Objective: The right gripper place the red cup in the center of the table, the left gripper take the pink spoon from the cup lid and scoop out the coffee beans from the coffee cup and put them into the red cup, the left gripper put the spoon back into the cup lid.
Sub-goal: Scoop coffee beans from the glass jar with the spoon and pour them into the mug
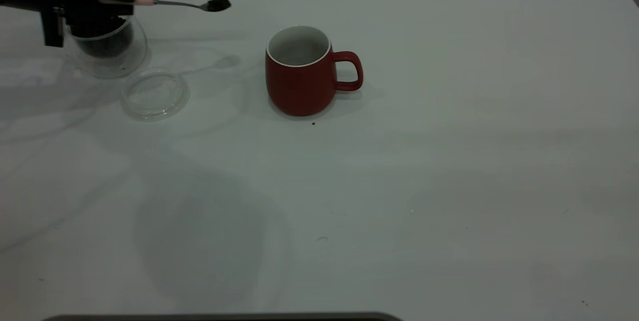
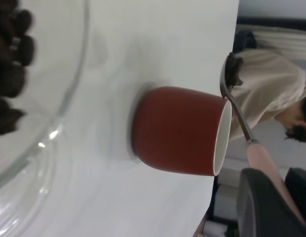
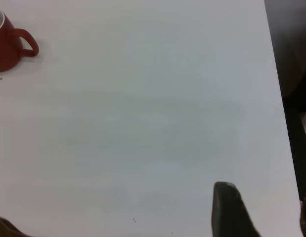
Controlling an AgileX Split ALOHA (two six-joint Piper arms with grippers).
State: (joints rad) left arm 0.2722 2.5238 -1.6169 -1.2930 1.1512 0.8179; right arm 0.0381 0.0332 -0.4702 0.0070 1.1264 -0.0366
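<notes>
My left gripper (image 1: 117, 4) is at the far left, above the coffee cup (image 1: 107, 51), shut on the pink handle of the pink spoon (image 1: 174, 4). The spoon is held level and its bowl carries coffee beans (image 1: 218, 2), left of the red cup (image 1: 299, 74) and higher than its rim. The red cup stands upright mid-table with its handle to the right. The cup lid (image 1: 155, 93) lies bare in front of the coffee cup. In the left wrist view the spoon (image 2: 237, 106) hangs near the red cup (image 2: 177, 131). My right gripper (image 3: 113, 227) is open over bare table.
More coffee beans (image 2: 9, 64) lie in the coffee cup. A loose dark speck (image 1: 313, 123) lies on the table (image 1: 449, 161) just in front of the red cup. A person (image 2: 271, 98) is beyond the table's edge. The red cup shows far off in the right wrist view (image 3: 7, 47).
</notes>
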